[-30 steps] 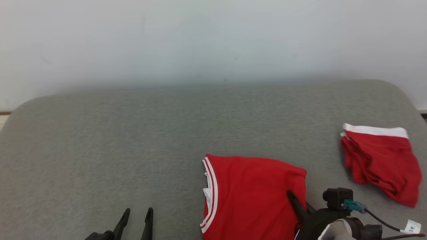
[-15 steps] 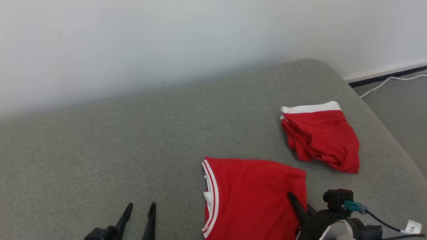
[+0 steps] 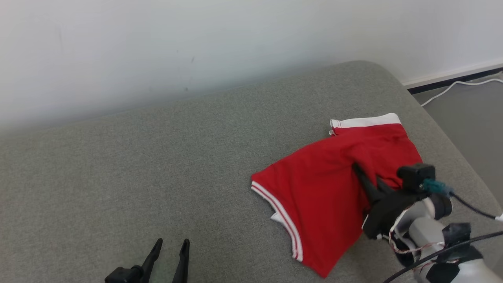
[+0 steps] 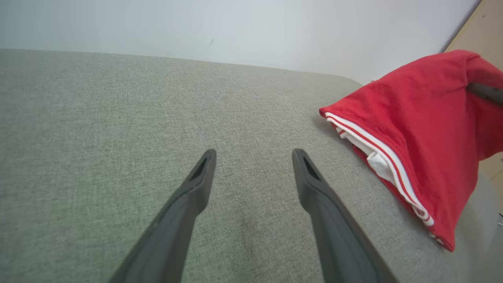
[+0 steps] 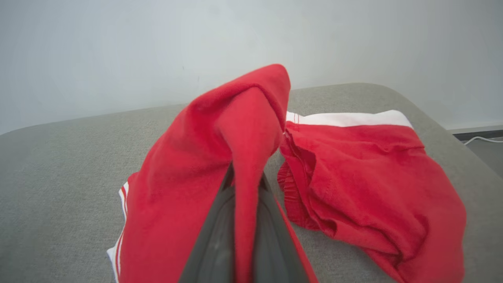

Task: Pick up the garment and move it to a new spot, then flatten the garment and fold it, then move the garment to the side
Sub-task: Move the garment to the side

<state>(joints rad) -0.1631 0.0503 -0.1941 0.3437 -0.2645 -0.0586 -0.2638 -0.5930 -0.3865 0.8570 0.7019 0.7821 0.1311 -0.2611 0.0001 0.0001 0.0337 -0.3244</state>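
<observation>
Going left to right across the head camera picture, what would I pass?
First the left gripper → red shirt → right gripper, shut on the shirt's edge → white cable on the floor.

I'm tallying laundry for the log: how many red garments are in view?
2. A shirt with striped trim hangs pinched in the right gripper; shorts with a white waistband lie on the grey cushion just beyond it. None seem hidden.

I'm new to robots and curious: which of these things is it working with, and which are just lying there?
In the job: red shirt, held by the right gripper.
Lying about: red shorts, white floor cable, idle left gripper.
</observation>
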